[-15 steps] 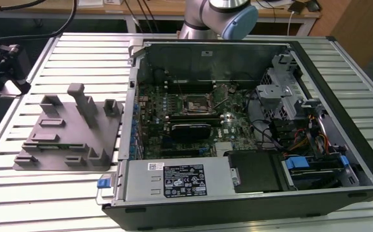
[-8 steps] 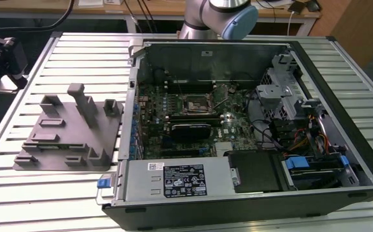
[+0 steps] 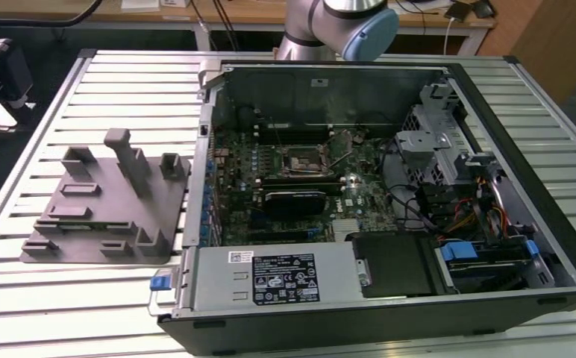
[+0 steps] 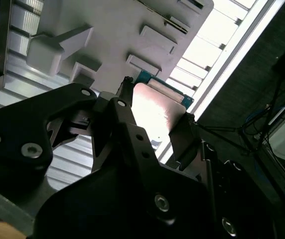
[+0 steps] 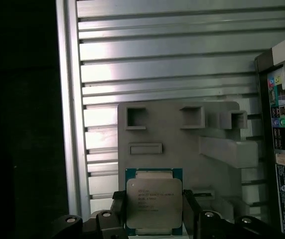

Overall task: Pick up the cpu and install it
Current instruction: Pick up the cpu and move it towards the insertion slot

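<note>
cpu (image 5: 154,201): metal top facing the first wrist camera, thin green rim showing, clamped edge to edge. Gripper (image 5: 154,215) has one black finger (image 5: 118,209) pressed to each side of the chip; same grip shows in the second wrist view, cpu (image 4: 155,112) between the jaws of the gripper (image 4: 157,103). Grey fixture block (image 5: 182,144) lies beyond the chip, on the slatted metal table (image 5: 157,50). Open computer case (image 3: 388,313) sits just beside the block; socket (image 3: 303,158) on its motherboard. Arm (image 3: 338,22) at the table's far side.
</note>
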